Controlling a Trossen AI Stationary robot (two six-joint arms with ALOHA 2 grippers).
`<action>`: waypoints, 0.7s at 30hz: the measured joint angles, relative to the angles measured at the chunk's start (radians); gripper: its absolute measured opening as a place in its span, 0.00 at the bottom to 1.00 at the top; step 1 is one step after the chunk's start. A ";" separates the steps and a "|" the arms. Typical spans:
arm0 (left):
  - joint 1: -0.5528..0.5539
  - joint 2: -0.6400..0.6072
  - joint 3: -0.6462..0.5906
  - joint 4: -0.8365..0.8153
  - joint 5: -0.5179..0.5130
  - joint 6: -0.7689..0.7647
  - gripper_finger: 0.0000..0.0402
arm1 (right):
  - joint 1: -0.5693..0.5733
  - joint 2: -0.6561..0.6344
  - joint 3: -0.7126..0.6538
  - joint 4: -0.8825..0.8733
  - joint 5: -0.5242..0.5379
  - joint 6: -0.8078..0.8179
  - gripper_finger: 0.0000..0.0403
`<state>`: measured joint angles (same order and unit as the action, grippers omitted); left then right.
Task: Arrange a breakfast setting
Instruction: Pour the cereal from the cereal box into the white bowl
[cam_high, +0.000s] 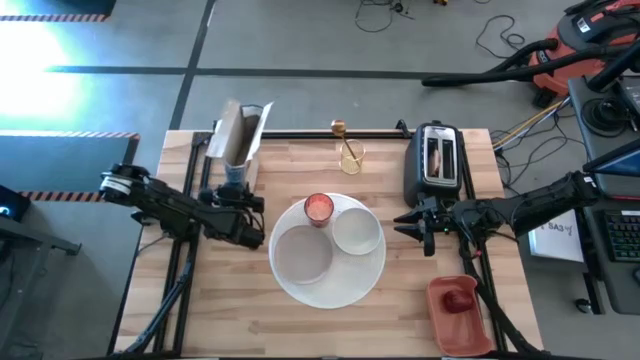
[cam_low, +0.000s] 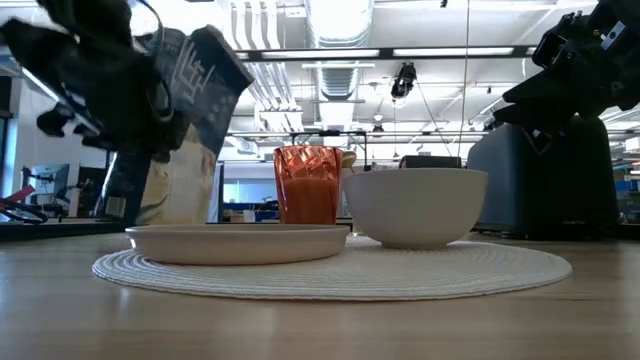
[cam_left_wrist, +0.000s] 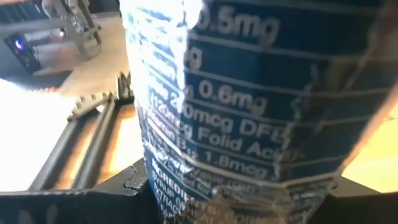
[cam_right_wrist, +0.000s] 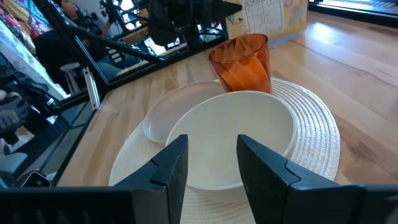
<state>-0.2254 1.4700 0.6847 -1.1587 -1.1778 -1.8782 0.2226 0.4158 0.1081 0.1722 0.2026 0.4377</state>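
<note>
Wooden table (cam_high: 240, 310): round white mat (cam_high: 340, 290), black toaster (cam_high: 437, 160), red tray (cam_high: 460, 318), gold stand (cam_high: 350, 155), possibly holding spoon.

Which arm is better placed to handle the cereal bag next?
Left. The left gripper is at the cereal bag, which fills its wrist view; the right gripper waits beside the bowl.

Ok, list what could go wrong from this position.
1. The left gripper is at the tall open blue cereal bag; the bag could tip and spill.
2. The right gripper hangs partly open beside the white bowl; reaching across, it might knock the orange-red translucent cup beside it.
</note>
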 joint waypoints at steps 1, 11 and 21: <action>-0.007 -0.007 0.019 -0.042 -0.001 -0.002 0.52 | 0.000 0.000 0.000 0.000 0.000 0.000 0.32; -0.109 -0.143 0.244 -0.395 0.102 0.107 0.51 | 0.000 0.000 0.000 -0.001 0.000 0.000 0.32; -0.260 -0.291 0.494 -0.413 0.423 0.384 0.51 | 0.000 0.000 0.000 -0.002 0.000 0.000 0.32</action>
<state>-0.4856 1.1787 1.1783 -1.5715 -0.7549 -1.4939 0.2223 0.4159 0.1081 0.1699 0.2028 0.4377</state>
